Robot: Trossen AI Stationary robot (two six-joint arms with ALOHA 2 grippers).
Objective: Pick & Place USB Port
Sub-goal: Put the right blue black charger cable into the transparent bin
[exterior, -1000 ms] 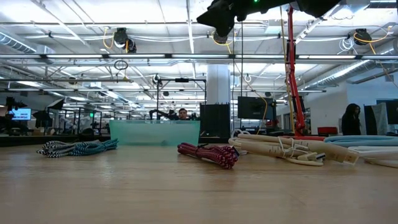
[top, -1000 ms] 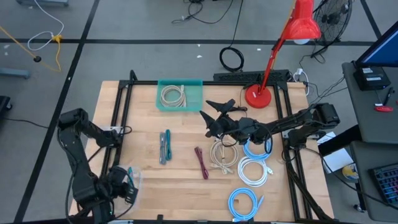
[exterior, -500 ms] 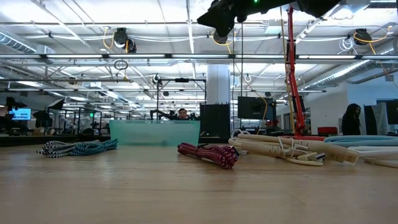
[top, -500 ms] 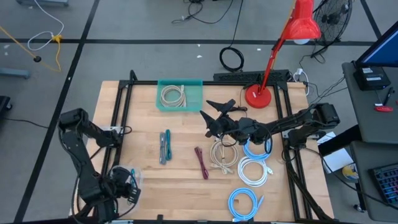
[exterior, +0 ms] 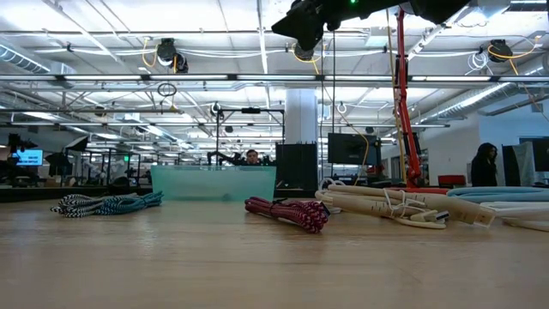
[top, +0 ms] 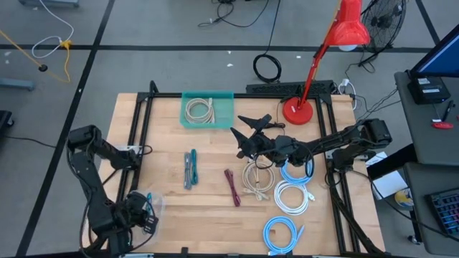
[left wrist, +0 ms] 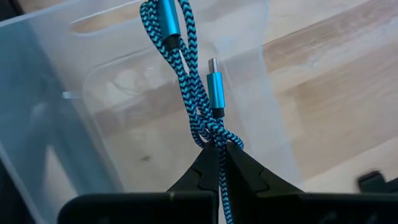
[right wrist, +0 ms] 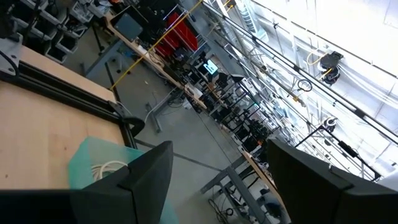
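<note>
A blue braided USB cable (left wrist: 189, 93) with two metal plugs hangs in my left gripper (left wrist: 221, 149), which is shut on it and points down over a clear plastic bin (left wrist: 112, 106) at the table's near left corner (top: 155, 206). In the high view this gripper (top: 147, 209) sits right at the bin. My right gripper (top: 241, 132) hovers open and high over the table's middle, holding nothing; it shows at the top of the low view (exterior: 302, 30). A teal bin (top: 207, 110) with a coiled beige cable stands at the far edge. My left gripper pinches the blue cable's bunched strands (left wrist: 216, 138) between its two shut fingers, coming from above and pointing down. The loop and both plugs (left wrist: 214, 93) hang past the fingertips, inside the clear bin's walls. Whether the cable touches the bin's floor I cannot tell.
On the table lie a teal-and-black cable (top: 190, 169), a dark red cable (top: 233, 186), a beige bundle (top: 256, 179), and white and light blue coils (top: 292, 197) at the right. A red desk lamp (top: 297, 111) stands at the far right.
My left gripper has sunk a little toward the clear bin, still shut on the blue cable, which has gone down with it.
</note>
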